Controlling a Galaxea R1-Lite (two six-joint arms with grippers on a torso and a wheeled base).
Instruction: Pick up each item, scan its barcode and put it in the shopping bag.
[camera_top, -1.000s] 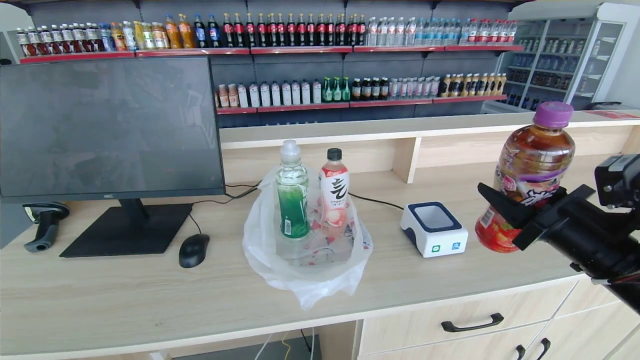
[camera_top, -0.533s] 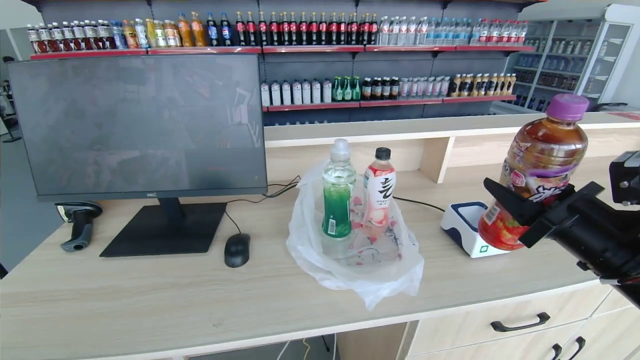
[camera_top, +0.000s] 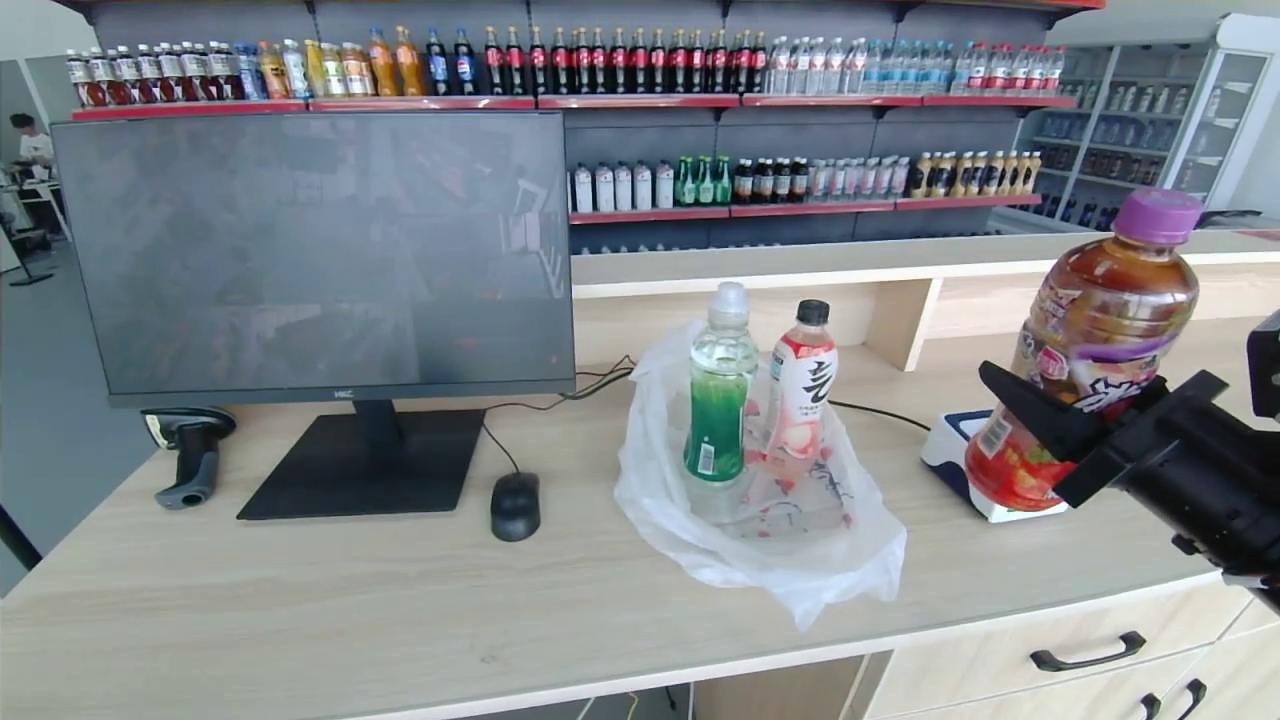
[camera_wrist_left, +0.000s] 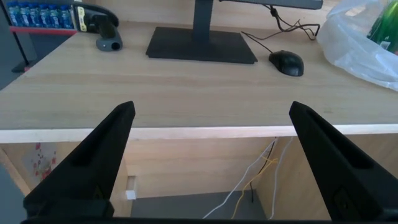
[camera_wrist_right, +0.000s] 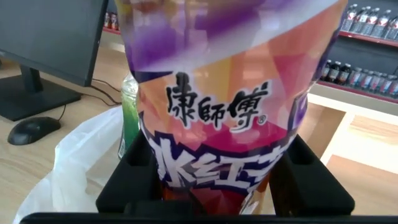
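The tabletop (camera_top: 300, 620) is of light wood and runs across the whole width, with drawers (camera_top: 1050, 650) with black handles under its right end. On its left part stands a dark monitor (camera_top: 320, 250) on a flat black foot, with a handheld scanner (camera_top: 190, 455) in its stand further to the left and a black mouse (camera_top: 515, 505) just beside the foot on the right. Near the middle lies the shopping bag (camera_top: 800, 560), thin and whitish, open at the top; a green bottle (camera_top: 717, 420) and a pink bottle (camera_top: 802, 400) stand upright inside it, side by side. A black cable (camera_top: 870, 410) goes from behind the bag to the white scanner box (camera_top: 950, 450) on the right. The right gripper (camera_top: 1095, 400) has its fingers closed around the lower half of the tea bottle (camera_top: 1100, 330), which has a purple cap and is almost upright, above the tabletop; its bottom covers part of the scanner box, and I cannot tell if they touch. The left gripper (camera_wrist_left: 211, 107) is low at the front edge of the tabletop, its fingers wide apart with nothing between them. Behind the tabletop rises a higher wooden ledge (camera_top: 800, 265), and on the back wall red shelves (camera_top: 640, 100) carry long rows of drinks; a glass cabinet (camera_top: 1140, 130) stands in the right corner.
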